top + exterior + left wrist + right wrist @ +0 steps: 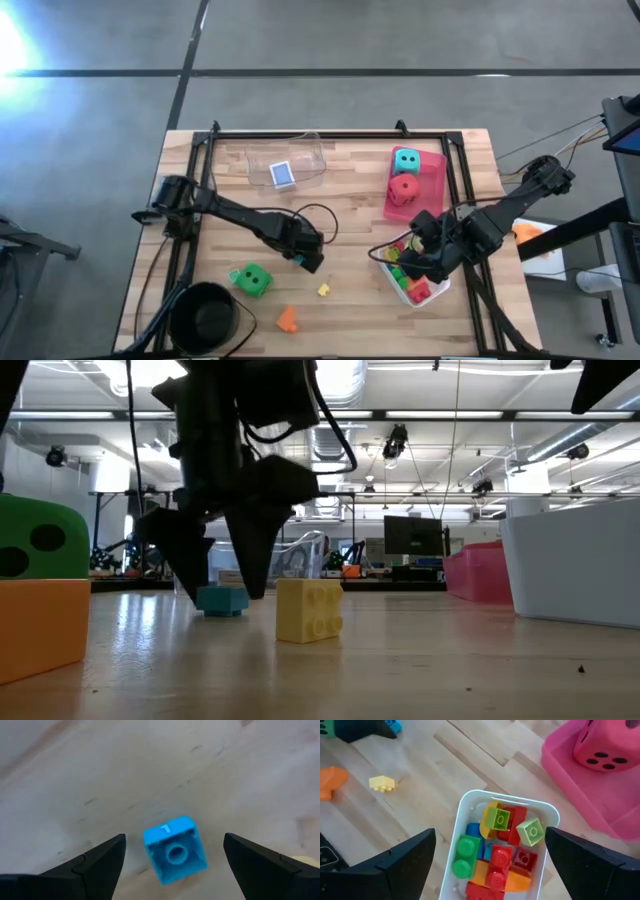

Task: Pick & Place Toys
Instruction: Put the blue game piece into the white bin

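Observation:
A small blue brick [175, 851] lies on the wooden table, also seen in the low view [222, 600]. My left gripper [174, 842] is open and low over it, one finger on either side, not touching; in the high view it is at mid-table [310, 258]. My right gripper [490, 845] is open and empty above the white tray [440, 290], which holds several bricks [495, 852]. A yellow brick [323, 290], an orange brick [288, 319] and a green die [252, 280] rest on the table. A teal die [406, 160] and a red die [404, 187] sit in the pink tray [436, 190].
A clear tray [310, 155] at the far side holds a blue card box [283, 174]. A black bowl [205, 315] stands at the near left corner. A black frame [330, 134] runs along the table's edges.

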`<state>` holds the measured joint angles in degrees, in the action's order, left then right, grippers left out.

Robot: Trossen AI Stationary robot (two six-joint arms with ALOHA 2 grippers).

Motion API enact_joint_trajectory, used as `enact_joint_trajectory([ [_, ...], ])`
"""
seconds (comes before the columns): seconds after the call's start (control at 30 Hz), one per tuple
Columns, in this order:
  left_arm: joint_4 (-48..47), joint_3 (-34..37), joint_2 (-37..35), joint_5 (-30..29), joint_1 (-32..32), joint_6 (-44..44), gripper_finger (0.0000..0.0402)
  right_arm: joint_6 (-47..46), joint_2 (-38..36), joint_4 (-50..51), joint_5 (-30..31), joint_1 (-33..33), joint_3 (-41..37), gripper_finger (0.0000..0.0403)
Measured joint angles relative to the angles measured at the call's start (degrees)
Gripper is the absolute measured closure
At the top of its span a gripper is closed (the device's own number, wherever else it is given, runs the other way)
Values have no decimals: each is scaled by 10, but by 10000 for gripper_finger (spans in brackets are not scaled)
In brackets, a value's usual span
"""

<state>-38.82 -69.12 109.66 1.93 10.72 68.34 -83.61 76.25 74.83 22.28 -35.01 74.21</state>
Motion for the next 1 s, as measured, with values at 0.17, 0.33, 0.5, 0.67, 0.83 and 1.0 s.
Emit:
enact_joint_trajectory([
  [0.17, 1, -2, 17, 7, -1, 15, 61, 14, 0, -1, 4, 0, -1, 33],
  [0.33, -2, -2, 18, 8, -3, 29, 86, 27, -1, -1, 5, 0, -2, 33],
  [0.5, -9, -1, 19, 13, -4, 37, 155, 40, -1, -1, 6, 0, -4, 33],
  [0.67, -18, 0, 19, 20, -4, 40, 211, 51, -1, -1, 10, 0, -4, 33],
  [0.83, -25, 0, 19, 26, -4, 41, 251, 55, -1, -1, 19, 0, -4, 33],
  [1.0, -19, -1, 19, 38, -4, 40, 267, 59, -1, -1, 19, 0, -4, 33],
])
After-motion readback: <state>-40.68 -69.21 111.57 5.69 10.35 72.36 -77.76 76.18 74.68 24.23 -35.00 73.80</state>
